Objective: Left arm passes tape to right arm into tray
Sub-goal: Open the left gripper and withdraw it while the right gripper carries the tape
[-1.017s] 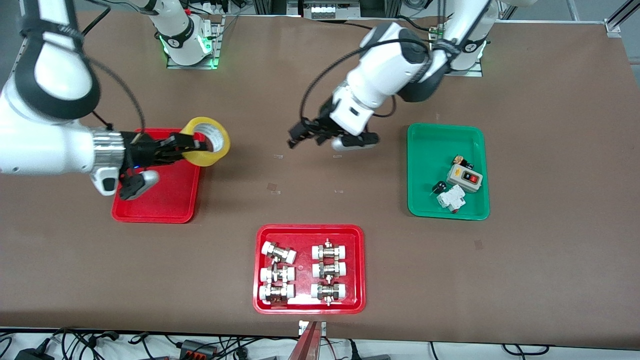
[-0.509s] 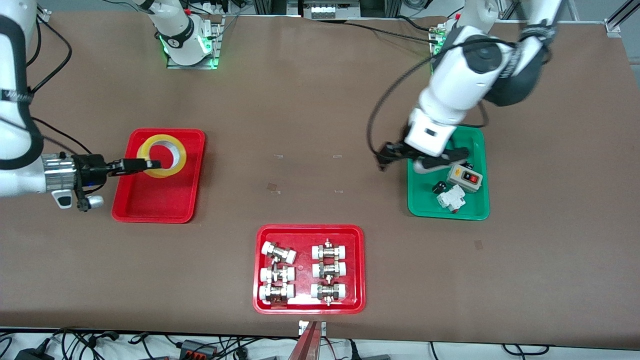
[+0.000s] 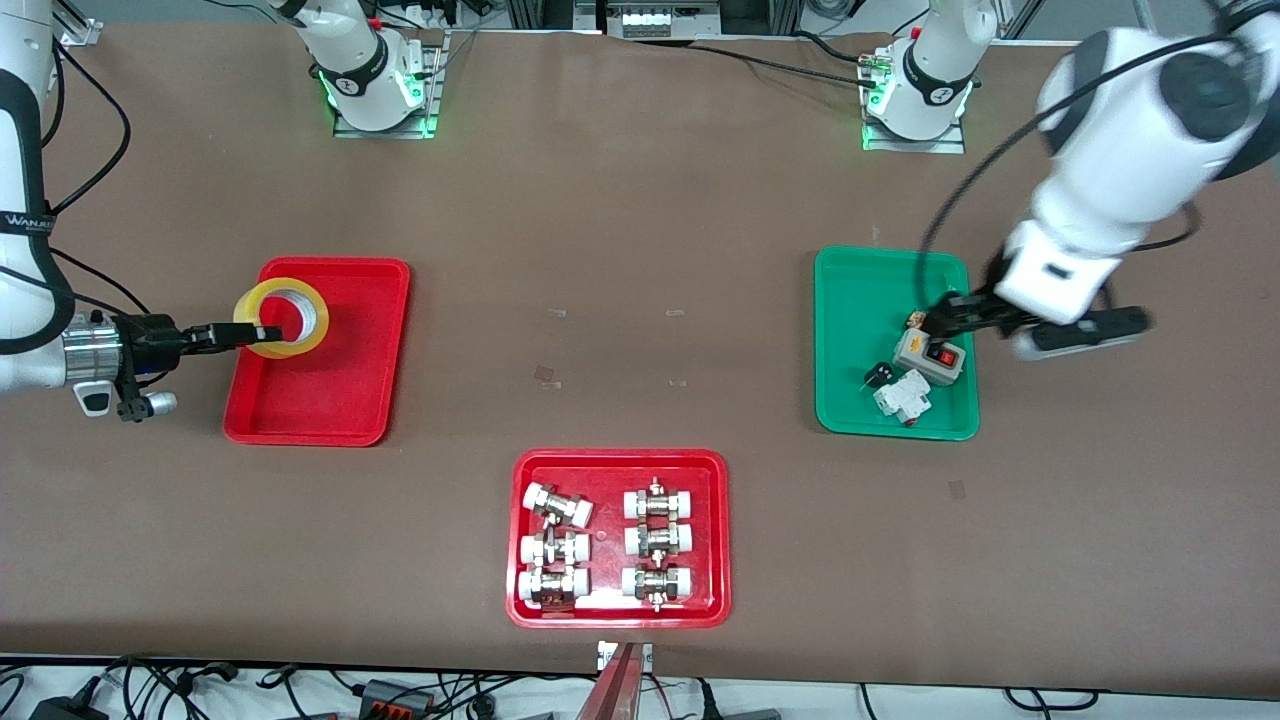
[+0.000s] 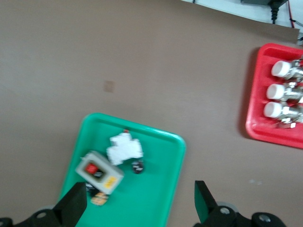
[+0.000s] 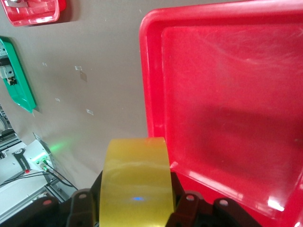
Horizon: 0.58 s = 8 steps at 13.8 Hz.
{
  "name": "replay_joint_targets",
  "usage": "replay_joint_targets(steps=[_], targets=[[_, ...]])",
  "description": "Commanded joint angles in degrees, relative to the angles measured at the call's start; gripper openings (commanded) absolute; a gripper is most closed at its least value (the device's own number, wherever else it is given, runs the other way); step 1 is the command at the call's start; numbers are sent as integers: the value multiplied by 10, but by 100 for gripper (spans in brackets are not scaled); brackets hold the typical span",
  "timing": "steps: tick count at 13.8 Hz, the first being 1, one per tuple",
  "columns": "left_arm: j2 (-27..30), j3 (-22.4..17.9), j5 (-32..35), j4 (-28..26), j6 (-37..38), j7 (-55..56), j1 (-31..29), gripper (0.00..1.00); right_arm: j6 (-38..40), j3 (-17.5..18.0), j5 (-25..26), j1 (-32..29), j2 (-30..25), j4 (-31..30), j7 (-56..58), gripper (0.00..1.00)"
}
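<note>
- handover looks done: the roll of translucent yellow packing tape (image 3: 281, 317) is with the right arm's black two-finger gripper (image 3: 262, 334), not the left arm's
- right gripper's fingers are pinching the wall of the roll, one finger through its wide hole, the other on the outside; in the right wrist view the yellow band (image 5: 136, 185) sits clamped between the fingers
- tape is over the plain red rectangular plastic tray (image 3: 345, 425), at the tray's end toward the right arm's end of the table and the corner farther from the front camera; roll overlaps the rim there
- the roll is not touching the tray floor but hanging well above it, tilted
- left to do: lower, release, pull the right arm clear
- left arm's black two-finger gripper (image 3: 937, 322) is spread and empty over the green plastic tray (image 3: 850, 290), above the grey switch box with a red button (image 3: 930, 356); it is moving away, no part in the rest
- second red tray of white-capped metal fittings (image 3: 618, 612) sits nearer the front camera, untouched, not the target
</note>
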<state>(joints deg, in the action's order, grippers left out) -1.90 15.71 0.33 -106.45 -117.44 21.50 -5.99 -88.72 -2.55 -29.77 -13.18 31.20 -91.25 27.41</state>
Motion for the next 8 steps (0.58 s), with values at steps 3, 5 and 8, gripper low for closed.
replay_joint_targets(steps=[3, 5, 8], targets=[[49, 4, 10, -4, 56, -143, -54, 100, 21, 13, -53, -59, 54, -8, 72, 33], [49, -9, 9, 43, 118, -209, -69, 100, 27, 13, -83, -72, 84, -8, 105, 33], [48, -72, 9, 100, 197, -266, -31, 100, 29, 14, -120, -83, 117, -8, 159, 33]])
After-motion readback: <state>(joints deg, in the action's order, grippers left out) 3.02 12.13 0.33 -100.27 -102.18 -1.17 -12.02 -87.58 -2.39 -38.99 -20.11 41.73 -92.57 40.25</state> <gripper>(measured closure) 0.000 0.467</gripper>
